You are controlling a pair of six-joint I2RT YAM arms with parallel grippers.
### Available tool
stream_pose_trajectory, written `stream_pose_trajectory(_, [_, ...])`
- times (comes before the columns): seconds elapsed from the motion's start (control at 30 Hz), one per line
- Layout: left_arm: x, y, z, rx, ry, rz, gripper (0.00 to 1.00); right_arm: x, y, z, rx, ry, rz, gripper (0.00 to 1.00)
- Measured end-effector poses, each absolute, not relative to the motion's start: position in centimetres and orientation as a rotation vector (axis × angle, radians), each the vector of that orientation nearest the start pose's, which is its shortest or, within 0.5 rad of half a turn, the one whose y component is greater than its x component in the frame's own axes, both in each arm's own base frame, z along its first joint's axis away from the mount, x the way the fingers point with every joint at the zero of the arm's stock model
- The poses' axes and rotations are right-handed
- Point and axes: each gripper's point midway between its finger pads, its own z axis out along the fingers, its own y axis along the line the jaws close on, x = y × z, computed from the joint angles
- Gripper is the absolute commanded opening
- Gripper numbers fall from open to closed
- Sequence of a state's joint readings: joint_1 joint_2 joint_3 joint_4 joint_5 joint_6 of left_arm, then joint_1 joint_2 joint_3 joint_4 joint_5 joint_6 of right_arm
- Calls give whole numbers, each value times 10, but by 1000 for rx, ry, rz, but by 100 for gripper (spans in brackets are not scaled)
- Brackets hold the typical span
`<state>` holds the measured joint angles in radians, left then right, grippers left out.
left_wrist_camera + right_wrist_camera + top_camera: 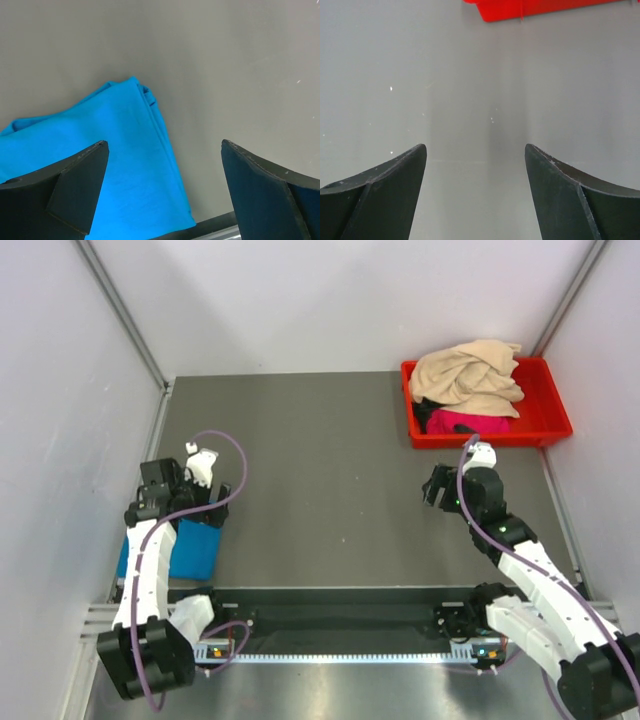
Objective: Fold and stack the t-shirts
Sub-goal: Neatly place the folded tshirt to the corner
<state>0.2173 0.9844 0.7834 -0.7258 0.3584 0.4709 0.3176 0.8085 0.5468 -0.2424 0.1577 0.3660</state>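
Turquoise t-shirt (197,552) folded, hovering with both sets of jaws apart, next likely calling for the beige t-shirt (468,375) from the red bin (480,440).

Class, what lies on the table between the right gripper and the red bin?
Nothing: only bare grey table separates the right gripper from the red bin; the right wrist view shows this stretch plainly.

Table (330,490) lies open between far-right red bin (540,437) and near-left blue t-shirt (195,552).
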Motion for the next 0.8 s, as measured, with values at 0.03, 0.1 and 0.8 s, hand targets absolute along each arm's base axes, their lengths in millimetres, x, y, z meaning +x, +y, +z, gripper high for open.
stream_pose_trajectory(0.03, [247, 9, 129, 444, 2366, -136, 99, 278, 78, 143, 146, 2075, 254, 80])
stream_pose_trajectory(0.1, [246, 9, 133, 426, 2353, -134, 99, 276, 76, 139, 141, 2082, 245, 81])
stream_pose_trajectory(0.8, [246, 17, 146, 339, 2303, -54, 99, 273, 74, 137, 114, 2079, 229, 83])
